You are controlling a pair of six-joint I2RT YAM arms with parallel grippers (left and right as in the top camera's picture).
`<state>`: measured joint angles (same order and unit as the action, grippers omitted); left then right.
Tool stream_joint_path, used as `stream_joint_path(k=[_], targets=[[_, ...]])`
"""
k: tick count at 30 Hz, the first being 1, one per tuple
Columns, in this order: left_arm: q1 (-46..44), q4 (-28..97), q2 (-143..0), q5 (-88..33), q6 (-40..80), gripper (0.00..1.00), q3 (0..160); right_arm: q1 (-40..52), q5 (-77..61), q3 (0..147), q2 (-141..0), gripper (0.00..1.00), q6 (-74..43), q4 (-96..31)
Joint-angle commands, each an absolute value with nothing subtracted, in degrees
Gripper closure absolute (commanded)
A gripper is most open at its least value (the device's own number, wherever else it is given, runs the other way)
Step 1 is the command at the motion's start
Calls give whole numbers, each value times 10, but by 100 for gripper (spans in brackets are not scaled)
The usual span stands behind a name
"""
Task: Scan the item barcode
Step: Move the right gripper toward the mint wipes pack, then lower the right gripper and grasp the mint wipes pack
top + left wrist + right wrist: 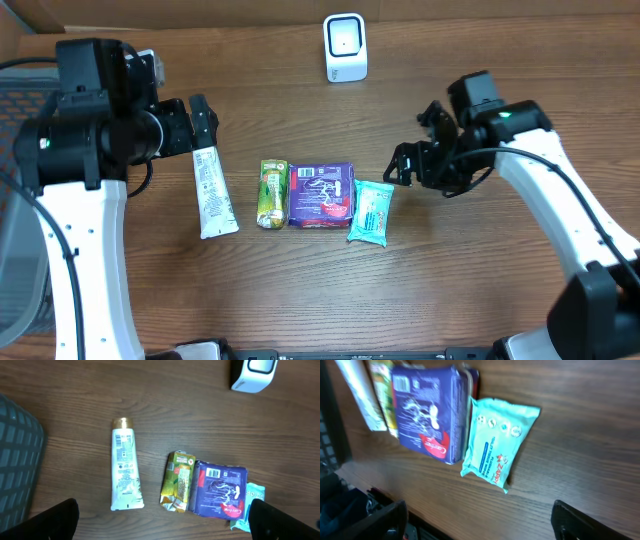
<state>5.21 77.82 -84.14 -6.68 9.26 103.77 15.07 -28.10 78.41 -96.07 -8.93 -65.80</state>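
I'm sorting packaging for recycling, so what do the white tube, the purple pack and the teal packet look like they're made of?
White tube: probably soft squeezable plastic, fairly matte; its wide end is flattened and crimped.
Purple pack: likely thin plastic film, glossy; it shows glare and wrinkles.
Teal packet: apparently a plastic film pouch with a slight sheen; flat sealed ends.

Wooden table with scanner, tube, packets

- You see a teal packet lying flat on the counter, its long edge touching a purple pack.
- Beyond the purple pack lie a green packet and a white tube.
- Your right pincer is spread wide and holds nothing.
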Motion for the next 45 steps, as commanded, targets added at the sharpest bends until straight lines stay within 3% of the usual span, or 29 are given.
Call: stream_joint_path(k=[1, 4, 15, 41, 45], targets=[[51, 777, -866, -71, 95, 0, 1040, 181, -283, 787, -996, 16, -99, -656], [51, 778, -882, -71, 95, 0, 1040, 204, -269, 787, -1017, 21, -102, -649], [51, 774, -929, -71, 94, 0, 1040, 242, -75, 756, -1030, 21, -266, -648], [51, 774, -946, -71, 94, 0, 1040, 245, -136, 676, -1030, 23, -223, -523], [51, 774, -946, -71, 94, 1, 1040, 245, -139, 650, -1030, 27, -223, -489]])
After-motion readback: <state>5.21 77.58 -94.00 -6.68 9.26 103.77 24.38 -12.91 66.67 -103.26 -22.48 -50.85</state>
